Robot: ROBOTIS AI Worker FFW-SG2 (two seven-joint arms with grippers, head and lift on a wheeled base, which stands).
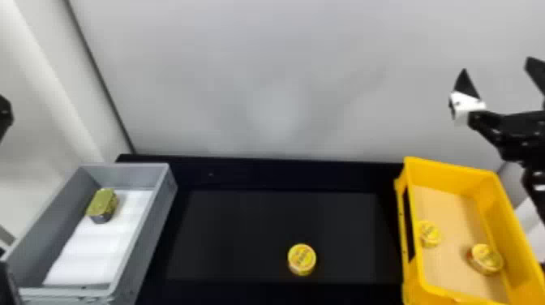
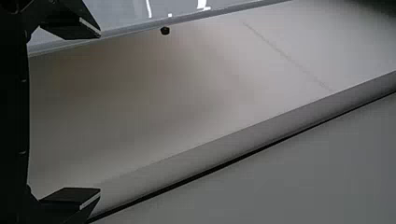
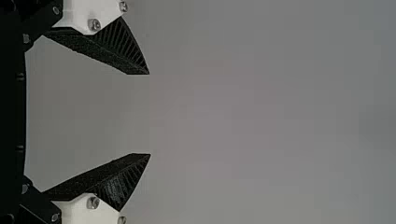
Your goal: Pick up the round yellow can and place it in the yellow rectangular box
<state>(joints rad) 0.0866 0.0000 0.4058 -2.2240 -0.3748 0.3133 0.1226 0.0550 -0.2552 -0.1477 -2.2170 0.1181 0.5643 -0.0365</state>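
Observation:
A round yellow can (image 1: 302, 259) stands on the black table, front of centre. To its right is the yellow rectangular box (image 1: 450, 165), holding two similar cans, one (image 1: 430, 234) by the left wall and one (image 1: 485, 258) farther right. My right gripper (image 1: 496, 65) hangs high above and behind the box; its fingers are wide apart in the right wrist view, where the gripper (image 3: 149, 114) has nothing between them. A black piece of my left gripper or arm (image 1: 5, 115) shows at the head view's left edge. The left gripper (image 2: 100, 112) is open and holds nothing in its wrist view.
At the left stands a grey box (image 1: 160, 219) with a white lining and a green-topped tin (image 1: 102, 205) inside. The black table (image 1: 243, 235) spans between both boxes, and a pale wall (image 1: 275, 81) rises behind it.

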